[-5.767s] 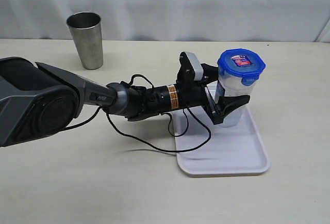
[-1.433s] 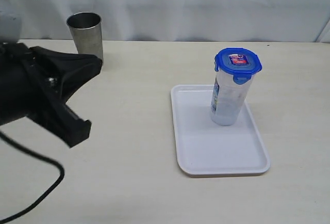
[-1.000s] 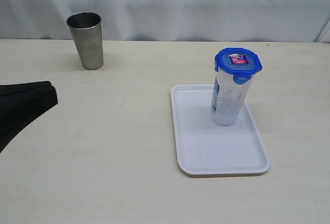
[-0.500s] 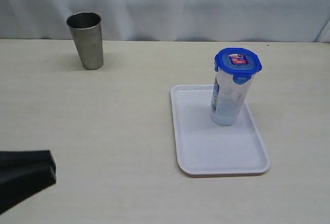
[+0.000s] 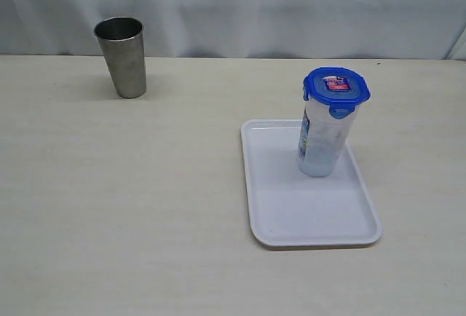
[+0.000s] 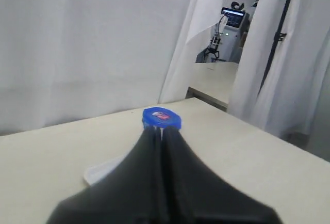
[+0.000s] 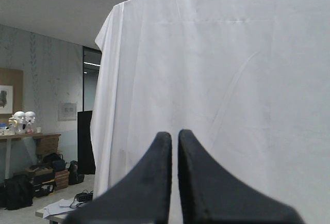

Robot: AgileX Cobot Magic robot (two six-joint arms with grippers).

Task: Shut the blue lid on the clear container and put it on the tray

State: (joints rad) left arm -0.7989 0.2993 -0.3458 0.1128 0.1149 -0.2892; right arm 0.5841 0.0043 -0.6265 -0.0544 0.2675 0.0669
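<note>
Standing upright on the tray (image 5: 291,218), the container (image 5: 319,148) carries the lid (image 5: 337,85) flat on its mouth. Both halves of the task therefore look done: lid on, container on the tray. Whether every flap is fully snapped cannot be told, though the one facing the exterior camera appears folded down against the rim. Neither arm shows in the exterior view. The left end effector (image 6: 161,131) has its jaws pressed together with nothing between them, and it touches none of the things. The lid lies straight ahead of its tips and well apart from them, and a corner of the tray lies ahead and off to one side, partly hidden behind the end effector itself. The right end effector (image 7: 174,137) is likewise closed and empty, with only a hairline gap between its jaws. It faces a white curtain (image 7: 232,79) with a room (image 7: 41,131) beyond. None of the task's things lie ahead of it, so where the container sits relative to it cannot be told. A steel cup (image 5: 122,57) stands alone on the tabletop (image 5: 145,207), well apart from the tray and not involved. My judgement is that nothing remains except, perhaps, confirming the seal, and that both arms are away from the work.
</note>
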